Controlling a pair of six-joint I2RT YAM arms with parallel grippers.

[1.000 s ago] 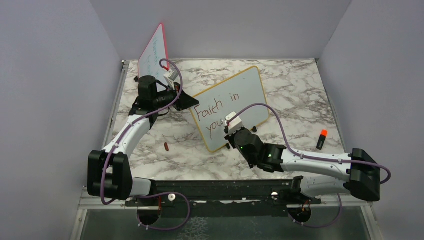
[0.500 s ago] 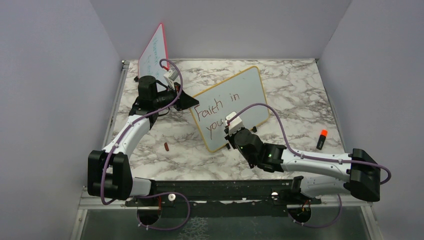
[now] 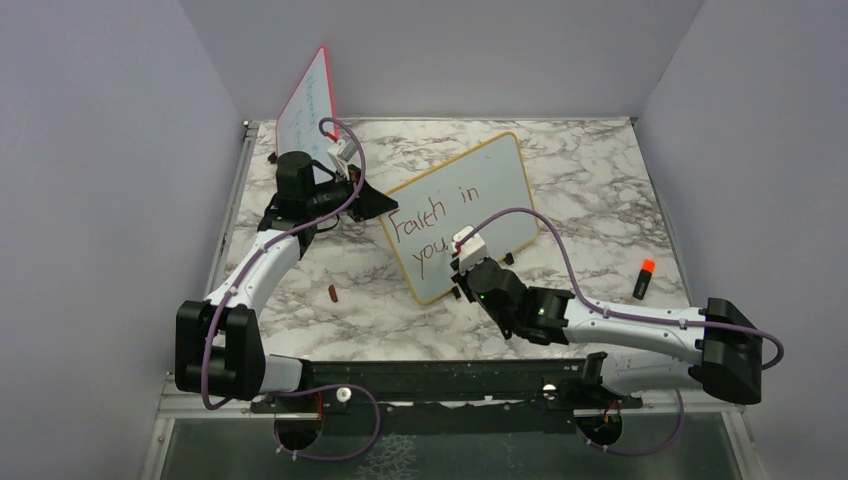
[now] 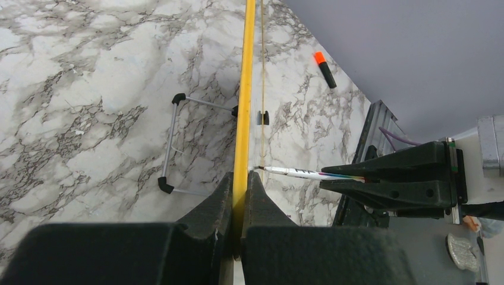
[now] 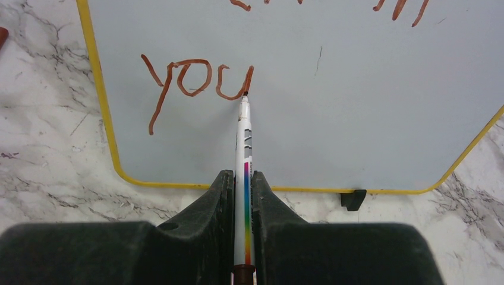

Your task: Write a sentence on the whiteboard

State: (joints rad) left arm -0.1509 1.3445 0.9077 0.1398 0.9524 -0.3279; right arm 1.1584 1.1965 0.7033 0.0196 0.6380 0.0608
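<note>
Whiteboard: I have it (image 3: 505,170) standing tilted on the marble table (image 3: 600,170), mid-scene, its yellow frame angled toward the right arm.
Left gripper: it (image 4: 241,185) pinches the board's yellow edge on the left side, jaws closed right onto the frame.
Right gripper: it (image 5: 242,178) is closed narrow around a white marker (image 5: 243,136), the barrel running straight out between the jaws.
Marker tip: it touches the board at the end of the "u".
Sentence: in dark red I read "Faith in" above and "you" below (image 5: 190,77); nothing follows the "u".
In the way: from above, the right wrist and its purple cable (image 3: 520,212) cover the board's lower right part.
Behind the board: a wire stand (image 4: 169,142) props it up; a small black foot (image 5: 355,199) sits under the bottom edge.
Around: a red-framed board (image 3: 310,105) leans at the far left corner, behind the left arm. An orange-capped pen (image 3: 643,279) lies well apart at the right. A small dark red piece (image 3: 332,293) lies near the left arm.
</note>
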